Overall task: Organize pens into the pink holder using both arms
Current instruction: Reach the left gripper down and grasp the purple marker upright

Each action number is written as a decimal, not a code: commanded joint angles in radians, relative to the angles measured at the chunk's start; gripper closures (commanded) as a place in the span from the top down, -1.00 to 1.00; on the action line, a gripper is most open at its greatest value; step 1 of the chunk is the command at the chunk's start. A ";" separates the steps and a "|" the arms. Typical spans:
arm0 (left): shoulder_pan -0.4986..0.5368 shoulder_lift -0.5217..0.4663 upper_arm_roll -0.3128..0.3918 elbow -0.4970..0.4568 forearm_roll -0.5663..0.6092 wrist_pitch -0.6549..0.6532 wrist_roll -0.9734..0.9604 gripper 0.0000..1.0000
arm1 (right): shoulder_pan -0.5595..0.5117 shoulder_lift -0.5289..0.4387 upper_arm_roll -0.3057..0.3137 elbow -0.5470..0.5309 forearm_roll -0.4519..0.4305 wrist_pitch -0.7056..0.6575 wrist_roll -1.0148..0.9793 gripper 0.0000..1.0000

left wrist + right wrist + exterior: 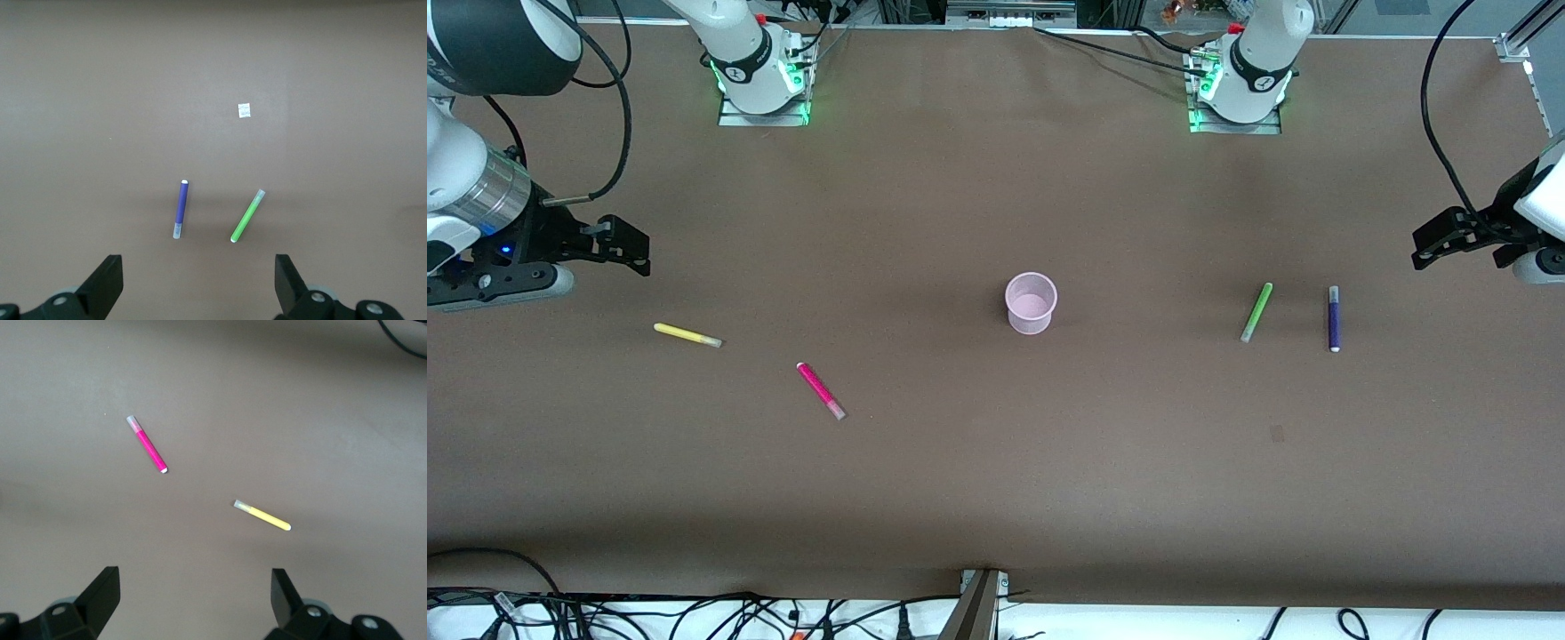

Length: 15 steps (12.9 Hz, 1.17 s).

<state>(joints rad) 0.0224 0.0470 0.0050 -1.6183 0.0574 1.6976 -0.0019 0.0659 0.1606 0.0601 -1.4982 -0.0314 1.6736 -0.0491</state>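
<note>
The pink holder stands upright and empty at the table's middle. The yellow pen and the magenta pen lie flat toward the right arm's end; the magenta one is nearer the front camera. The green pen and the purple pen lie side by side toward the left arm's end. My right gripper is open and empty, up in the air beside the yellow pen. My left gripper is open and empty, up over the table's end by the purple pen. The left wrist view shows the purple pen and the green pen. The right wrist view shows the magenta pen and the yellow pen.
The brown table carries only the pens, the holder and a small white tag. The small white tag lies on the table in the left wrist view. Cables run along the table's edge nearest the front camera.
</note>
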 commanded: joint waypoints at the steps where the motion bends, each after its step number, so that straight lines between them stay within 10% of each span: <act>1: -0.007 -0.018 0.010 -0.011 -0.018 -0.012 0.000 1.00 | -0.006 -0.007 0.014 0.021 -0.007 -0.055 -0.009 1.00; 10: 0.002 0.080 0.007 -0.012 -0.004 -0.196 0.037 1.00 | -0.006 -0.007 0.012 0.024 -0.007 -0.055 -0.009 1.00; 15: 0.060 0.256 0.017 -0.037 0.042 -0.018 0.328 1.00 | -0.003 -0.004 0.012 0.026 -0.008 -0.052 -0.009 1.00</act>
<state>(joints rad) 0.0485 0.2485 0.0200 -1.6558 0.0731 1.6118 0.2227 0.0661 0.1577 0.0642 -1.4881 -0.0314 1.6394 -0.0492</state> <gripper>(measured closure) 0.000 0.000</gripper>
